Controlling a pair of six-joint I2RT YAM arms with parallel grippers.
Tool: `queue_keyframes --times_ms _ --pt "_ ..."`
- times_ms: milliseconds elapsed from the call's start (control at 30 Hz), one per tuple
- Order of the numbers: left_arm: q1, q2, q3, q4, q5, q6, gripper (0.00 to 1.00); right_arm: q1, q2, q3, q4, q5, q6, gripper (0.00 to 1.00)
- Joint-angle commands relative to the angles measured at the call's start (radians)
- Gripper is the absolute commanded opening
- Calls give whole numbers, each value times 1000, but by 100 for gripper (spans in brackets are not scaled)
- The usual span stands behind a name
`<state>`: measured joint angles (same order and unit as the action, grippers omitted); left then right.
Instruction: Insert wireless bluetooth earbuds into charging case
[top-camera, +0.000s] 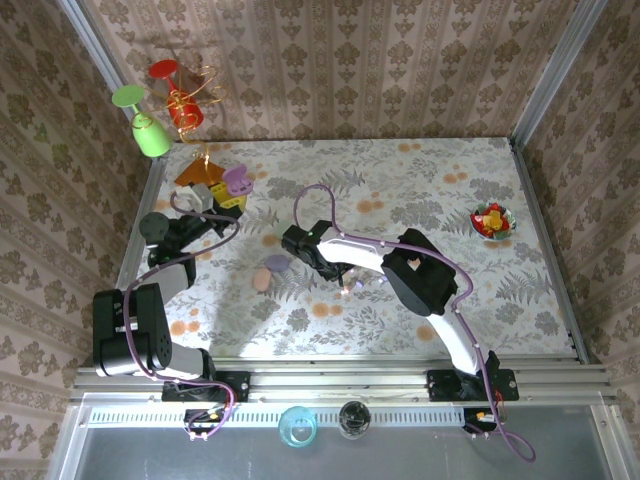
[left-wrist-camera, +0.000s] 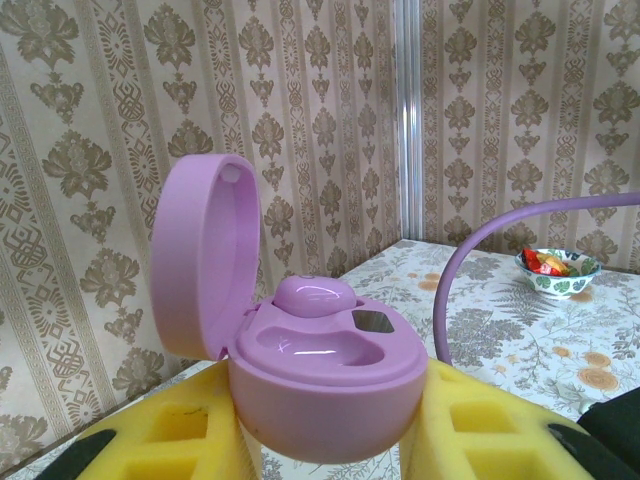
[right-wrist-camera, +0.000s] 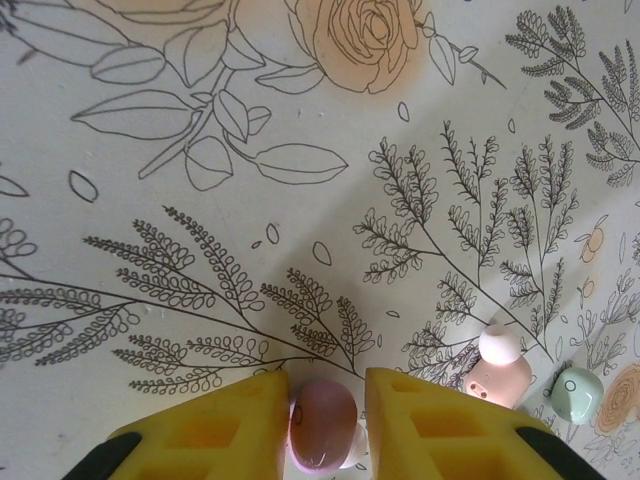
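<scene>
Left wrist: left tool (left-wrist-camera: 335, 430) is clamping open purple charging case (left-wrist-camera: 330, 380), one purple earbud (left-wrist-camera: 312, 297) sitting inside. Right tool (right-wrist-camera: 326, 415) is pinching pinkish earbud (right-wrist-camera: 322, 432) at 6 o'clock; green earbud (right-wrist-camera: 577, 393) is lying on desk (right-wrist-camera: 200, 250) at 4 o'clock.

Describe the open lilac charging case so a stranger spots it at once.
Look at the floral table's far-left corner, where the left gripper reaches. Between its yellow fingers sits the lilac pebble-shaped charging case; unlike the purple piece and peach piece lying loose mid-table, it is gripped, its round lid open.
</scene>
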<state>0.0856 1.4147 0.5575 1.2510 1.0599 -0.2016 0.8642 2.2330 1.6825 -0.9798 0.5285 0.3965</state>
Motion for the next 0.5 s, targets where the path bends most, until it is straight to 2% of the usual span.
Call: queue_keyframes --times_ms 0,233,467 --pt "-7 -2 24 37 23 14 28 2 30 8 -45 28 25 25" --pt "-27 -8 14 36 2 44 28 -1 -17 -15 -24 18 26 22" --pt "-100 8 -15 37 -29 72 28 -54 -231 -140 136 -87 44 22"
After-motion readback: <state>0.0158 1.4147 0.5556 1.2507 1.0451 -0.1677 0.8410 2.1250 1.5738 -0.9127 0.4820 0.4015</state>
